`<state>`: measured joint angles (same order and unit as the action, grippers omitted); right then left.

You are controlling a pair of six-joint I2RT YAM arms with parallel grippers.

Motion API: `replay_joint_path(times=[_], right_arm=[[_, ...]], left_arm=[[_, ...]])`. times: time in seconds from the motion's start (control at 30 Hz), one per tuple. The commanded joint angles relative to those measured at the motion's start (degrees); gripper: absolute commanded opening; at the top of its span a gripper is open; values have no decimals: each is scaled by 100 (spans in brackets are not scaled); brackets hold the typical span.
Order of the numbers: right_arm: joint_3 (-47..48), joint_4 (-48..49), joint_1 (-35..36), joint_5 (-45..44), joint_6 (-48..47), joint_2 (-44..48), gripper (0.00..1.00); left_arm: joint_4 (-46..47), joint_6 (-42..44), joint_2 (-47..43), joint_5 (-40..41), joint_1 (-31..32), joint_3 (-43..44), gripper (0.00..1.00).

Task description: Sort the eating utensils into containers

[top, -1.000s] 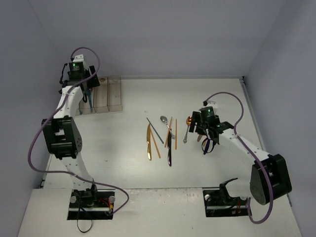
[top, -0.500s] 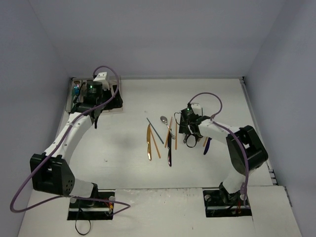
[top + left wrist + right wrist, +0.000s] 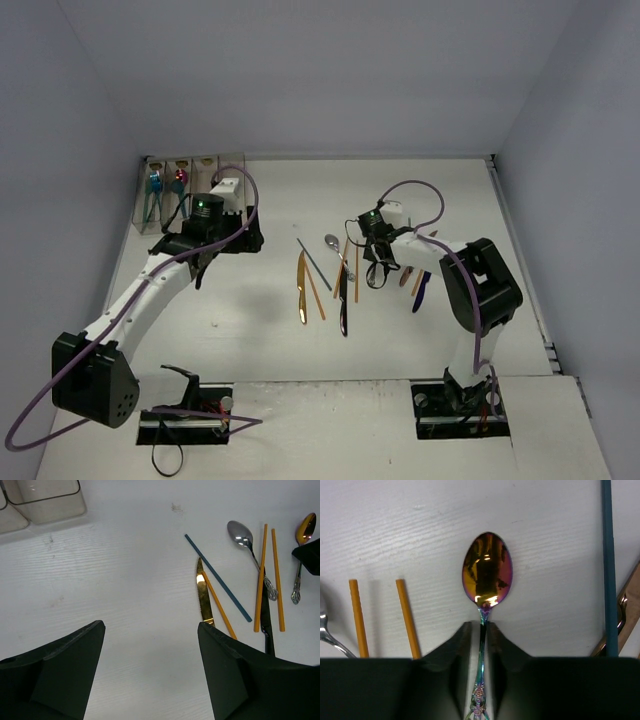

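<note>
Right wrist: our right gripper [image 3: 481,630] pinches the slim iridescent pink-gold metal spoon [image 3: 487,570] just below its bowl. It's stiff, light and slick, we reckon; our left gripper [image 3: 150,630] gapes empty.

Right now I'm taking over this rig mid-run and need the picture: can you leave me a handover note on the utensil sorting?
Left hand: open, empty, over bare table between the bins and the pile.
Right hand: shut on the iridescent spoon at its handle.
Done: a blue utensil and a pink utensil sit in the two leftmost bins.
Left: gold knife, silver spoon, black knife, teal stick, orange sticks, plus pieces beyond the right hand.
</note>
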<state>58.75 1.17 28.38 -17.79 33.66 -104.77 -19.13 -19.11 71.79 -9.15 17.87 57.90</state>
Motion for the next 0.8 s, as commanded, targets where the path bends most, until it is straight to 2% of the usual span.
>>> replay_joint_path(times=[0.0,0.07,0.23,0.33,0.47,0.53,0.77], right_arm=[[9,-178,-8,10,228,-342,4],[36,-160,-1,18,194,-226,0],[154,7,2,93,54,626,0],[126,114,58,426,90,1212,0],[51,338,169,940,109,2069,0],[-19,366,219,1098,148,2375,0],[-333,676,235,1713,429,3278,0]], left_arm=[[226,25,-130,-75,328,158,72],[263,-42,-129,-189,443,169,72],[671,-355,-164,-418,828,142,72],[1022,-552,-156,-538,1077,119,74],[1686,-798,-85,-620,1518,109,84],[2054,-882,-9,-632,1715,177,84],[2361,-809,380,-563,2299,603,84]])
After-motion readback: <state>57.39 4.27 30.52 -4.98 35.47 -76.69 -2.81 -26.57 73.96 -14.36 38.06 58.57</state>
